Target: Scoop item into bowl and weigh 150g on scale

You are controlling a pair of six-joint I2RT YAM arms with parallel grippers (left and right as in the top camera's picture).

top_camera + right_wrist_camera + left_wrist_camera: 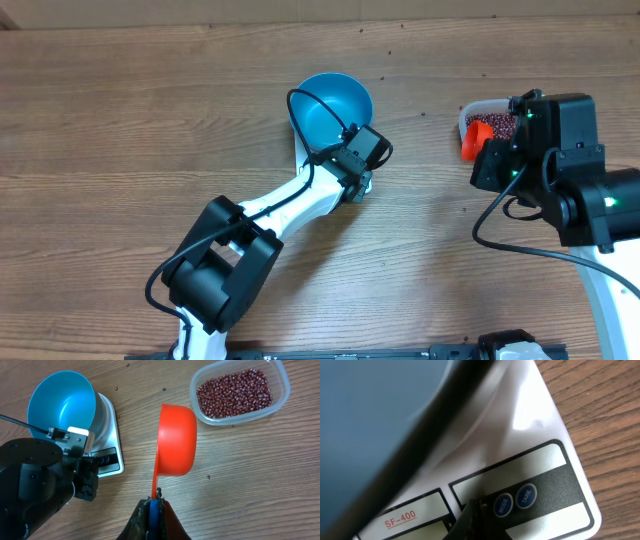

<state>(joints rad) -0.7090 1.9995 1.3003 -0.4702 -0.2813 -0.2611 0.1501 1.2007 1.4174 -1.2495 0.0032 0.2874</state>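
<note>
My L hand (476, 506) is shut tight w/ nothing in it, tip down over the scale's (530, 425) button panel, just at 9 o'clock of the round blue "MODE" button; "TARE" sits next to that at 3 o'clock. Can't tell if I'm touching the panel. Red underlined "SF-400" reads on the white strip towards 8 o'clock in the L wrist view.

My R hand (152, 505) is clamped on the handle of the orange scoop (176, 440), cup end pointing to 12 o'clock, held above the worktop (250, 485). Can't see inside the cup.

R wrist view: blue bowl (60, 405) sits on the scale at 10 o'clock, the button panel sticking out on its 5 o'clock side. Beans (232, 392) lie in the clear tub (240, 417) at 1 o'clock, well apart from the bowl, scoop in btw
</note>
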